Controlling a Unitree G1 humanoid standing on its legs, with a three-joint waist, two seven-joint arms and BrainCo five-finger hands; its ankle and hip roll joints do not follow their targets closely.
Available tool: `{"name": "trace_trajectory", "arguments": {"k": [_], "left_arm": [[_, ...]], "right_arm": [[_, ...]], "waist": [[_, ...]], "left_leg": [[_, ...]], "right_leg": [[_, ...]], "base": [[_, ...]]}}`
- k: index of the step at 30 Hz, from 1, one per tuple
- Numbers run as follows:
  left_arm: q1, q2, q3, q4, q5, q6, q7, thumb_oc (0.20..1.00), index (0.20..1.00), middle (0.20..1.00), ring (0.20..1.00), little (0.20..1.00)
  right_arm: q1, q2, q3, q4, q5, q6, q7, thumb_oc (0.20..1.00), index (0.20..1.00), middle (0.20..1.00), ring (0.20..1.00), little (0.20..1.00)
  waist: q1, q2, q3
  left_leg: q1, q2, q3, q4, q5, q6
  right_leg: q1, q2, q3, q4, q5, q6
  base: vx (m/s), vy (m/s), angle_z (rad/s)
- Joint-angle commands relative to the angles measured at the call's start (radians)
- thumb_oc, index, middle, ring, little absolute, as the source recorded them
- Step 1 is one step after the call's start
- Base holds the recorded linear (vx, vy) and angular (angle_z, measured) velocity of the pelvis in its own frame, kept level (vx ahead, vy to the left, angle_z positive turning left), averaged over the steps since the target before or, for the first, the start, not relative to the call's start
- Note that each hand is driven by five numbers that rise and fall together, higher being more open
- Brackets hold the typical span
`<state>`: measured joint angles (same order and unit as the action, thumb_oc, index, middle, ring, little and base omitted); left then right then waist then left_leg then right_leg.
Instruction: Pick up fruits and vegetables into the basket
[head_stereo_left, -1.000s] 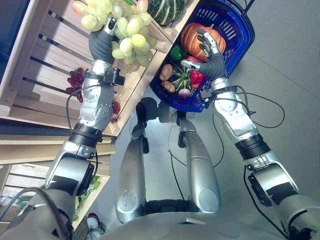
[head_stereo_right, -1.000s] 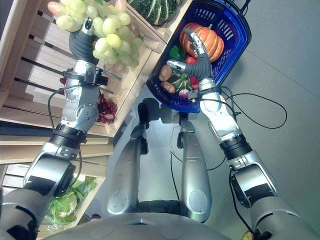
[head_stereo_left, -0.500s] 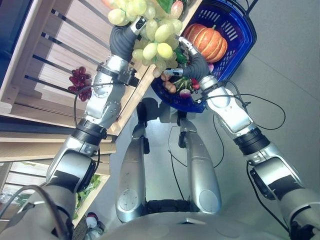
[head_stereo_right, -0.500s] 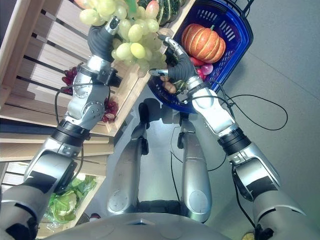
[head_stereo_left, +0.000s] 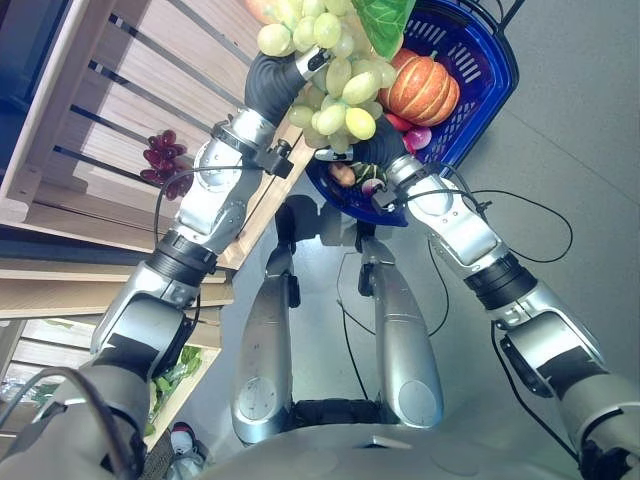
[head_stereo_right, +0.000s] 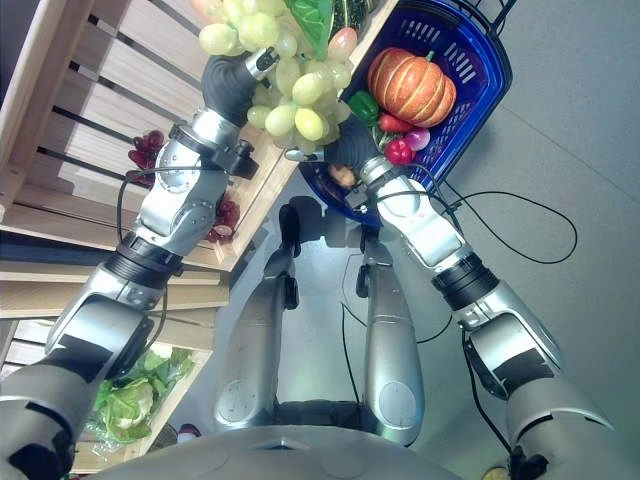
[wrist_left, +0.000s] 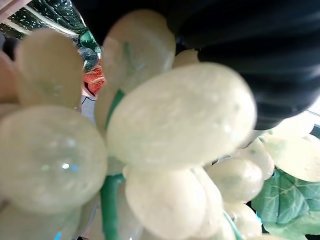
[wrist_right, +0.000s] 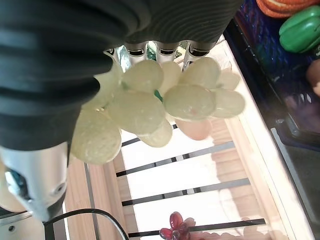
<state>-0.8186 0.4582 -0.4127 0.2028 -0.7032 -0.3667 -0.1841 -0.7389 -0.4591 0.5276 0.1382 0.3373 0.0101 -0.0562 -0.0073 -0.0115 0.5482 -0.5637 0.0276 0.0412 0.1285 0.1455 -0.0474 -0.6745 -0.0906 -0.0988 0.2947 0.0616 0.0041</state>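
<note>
The left robot hand (head_stereo_left: 283, 78) is curled round the top of a bunch of green grapes (head_stereo_left: 335, 82), holding it in the air beside the wooden crate shelf (head_stereo_left: 120, 120) and just short of the blue basket (head_stereo_left: 478, 70). The right robot hand (head_stereo_right: 345, 148) is under the bunch; its fingers are wide apart. A pumpkin (head_stereo_left: 424, 88) and green pepper (head_stereo_right: 361, 107) lie in the basket. Red grapes (head_stereo_left: 160, 165) rest on the shelf.

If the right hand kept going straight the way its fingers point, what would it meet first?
Most likely the bunch of green grapes: the right hand has its fingers pointing into the bunch held up by the left hand. Whether they already touch it is unclear.
</note>
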Motion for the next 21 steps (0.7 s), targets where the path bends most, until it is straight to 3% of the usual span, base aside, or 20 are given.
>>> {"name": "trace_trajectory", "arguments": {"k": [1,21], "left_arm": [[-0.047,0.002,-0.016,-0.166,0.008,-0.030,-0.046,0.200,0.200,0.200,0.200,0.200],[-0.035,-0.033,-0.050,-0.181,-0.051,0.003,-0.093,0.200,0.200,0.200,0.200,0.200]], "right_arm": [[-0.036,-0.009,0.013,-0.143,0.036,-0.054,0.007,1.000,1.000,1.000,1.000,1.000],[-0.038,0.038,-0.009,-0.151,0.144,-0.109,-0.051,1.000,1.000,1.000,1.000,1.000]], "waist": [[-0.013,0.016,-0.028],[-0.012,0.015,-0.028]], "left_leg": [[-0.002,-0.046,-0.018,0.077,-0.112,-0.004],[-0.002,-0.051,-0.021,0.066,-0.102,0.000]], "right_leg": [[0.099,0.004,-0.030,-0.038,-0.058,0.071],[0.101,0.004,-0.038,-0.055,-0.041,0.072]], "base": [[0.00,0.000,0.00],[0.00,0.000,0.00]]}}
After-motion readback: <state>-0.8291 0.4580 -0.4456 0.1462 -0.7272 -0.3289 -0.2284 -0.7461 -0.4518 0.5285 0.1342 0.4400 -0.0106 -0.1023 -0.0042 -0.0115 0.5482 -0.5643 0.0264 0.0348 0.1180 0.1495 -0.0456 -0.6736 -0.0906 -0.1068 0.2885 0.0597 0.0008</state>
